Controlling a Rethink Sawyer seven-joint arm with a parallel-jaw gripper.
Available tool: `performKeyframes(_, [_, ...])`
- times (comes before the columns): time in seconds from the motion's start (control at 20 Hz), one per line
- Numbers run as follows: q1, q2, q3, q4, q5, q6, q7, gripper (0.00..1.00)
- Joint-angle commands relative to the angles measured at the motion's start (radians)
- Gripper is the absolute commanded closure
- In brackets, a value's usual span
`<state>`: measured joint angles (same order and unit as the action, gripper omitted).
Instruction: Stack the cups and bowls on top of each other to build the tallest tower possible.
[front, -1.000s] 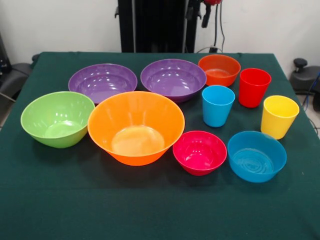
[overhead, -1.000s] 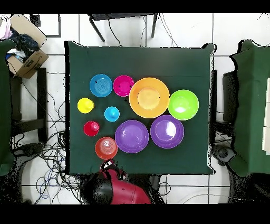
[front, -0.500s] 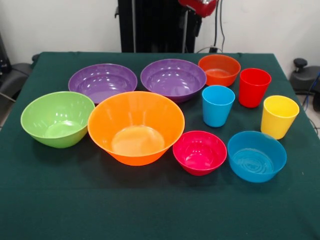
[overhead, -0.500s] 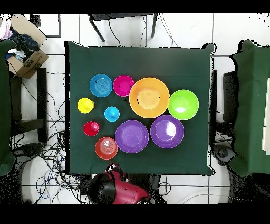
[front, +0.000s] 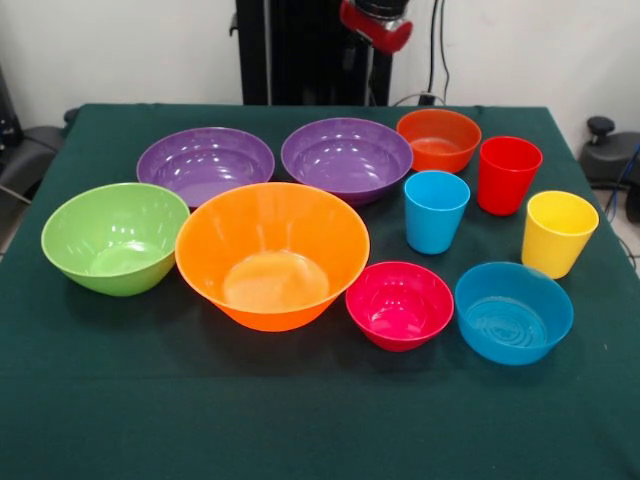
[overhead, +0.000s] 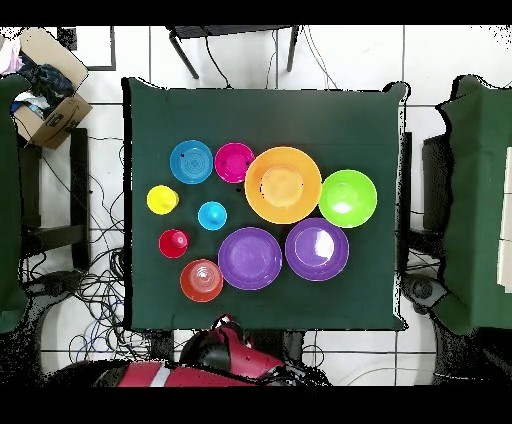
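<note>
Nothing is stacked yet: cups and bowls are sitting apart on the tabletop (front: 120, 400). The large orange bowl (front: 272, 255), seemingly light, rigid and slick, is inviting a rim grasp. The gripper's opening cannot be told.

Front view – low, close, across the table (front: 100, 420); overhead view – straight down, seemingly higher; both share it.

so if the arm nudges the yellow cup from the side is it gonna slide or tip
The yellow cup looks like thin glossy plastic, so probably light and stiff. It stands upright on its narrower base, taller than the bowls, so a high push may tip it. The green tablecloth likely grips some, favouring tipping over sliding.
</note>
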<state>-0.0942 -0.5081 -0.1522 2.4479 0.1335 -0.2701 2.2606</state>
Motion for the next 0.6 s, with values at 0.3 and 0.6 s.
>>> performKeyframes(0.3, [-0.131,0.182,0.102,-0.009,-0.14,-0.216,0.228,0.0])
performKeyframes(0.6, [-0.196,0.32,0.118,-0.068,-0.22,-0.32,0.234,0.0])
